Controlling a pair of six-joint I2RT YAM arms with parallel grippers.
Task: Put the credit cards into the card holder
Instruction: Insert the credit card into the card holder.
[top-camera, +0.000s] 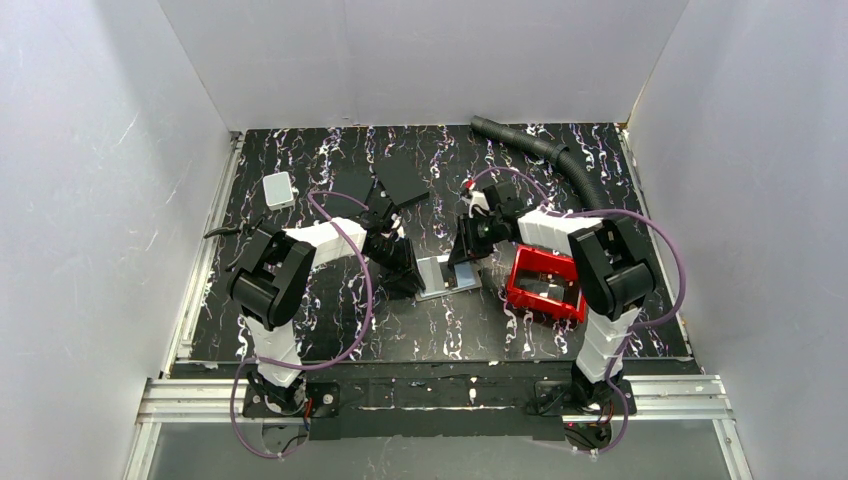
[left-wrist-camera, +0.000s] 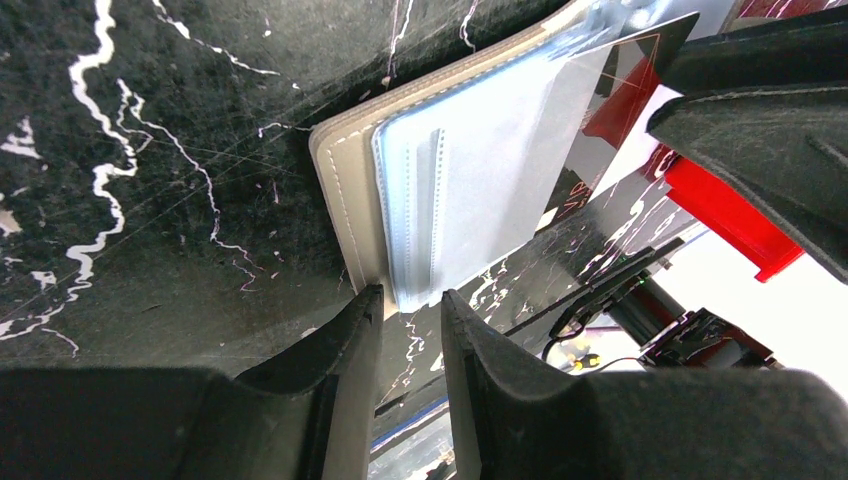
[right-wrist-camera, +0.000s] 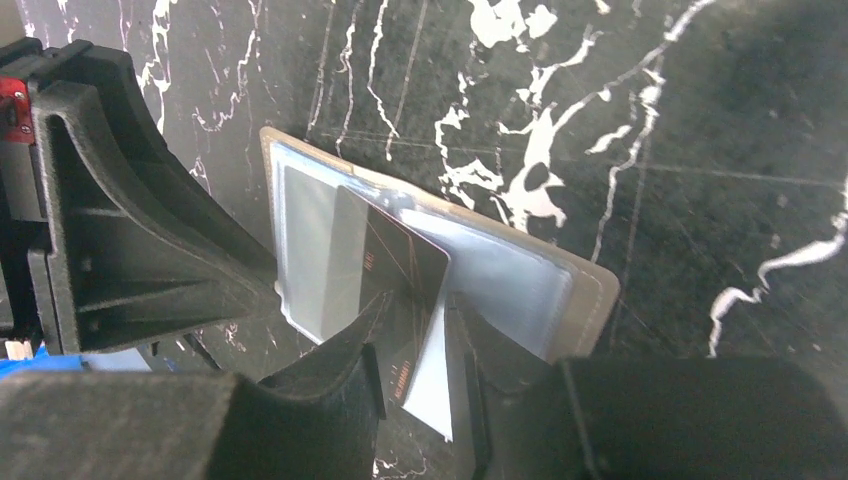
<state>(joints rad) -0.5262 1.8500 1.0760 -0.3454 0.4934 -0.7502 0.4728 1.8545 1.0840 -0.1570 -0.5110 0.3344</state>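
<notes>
Though unclear overhead, right end effector (right-wrist-camera: 418, 322) pinches card (right-wrist-camera: 395, 262).

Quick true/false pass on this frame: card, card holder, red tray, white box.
1. The right gripper is pinching a credit card at the card holder. True.
2. The card holder is folded shut. False: it lies open, with its clear sleeves showing.
3. In the top view, the red tray sits left of the card holder. False: it is to the right, beside the right arm.
4. The white box lies left of the black slabs. True.
</notes>
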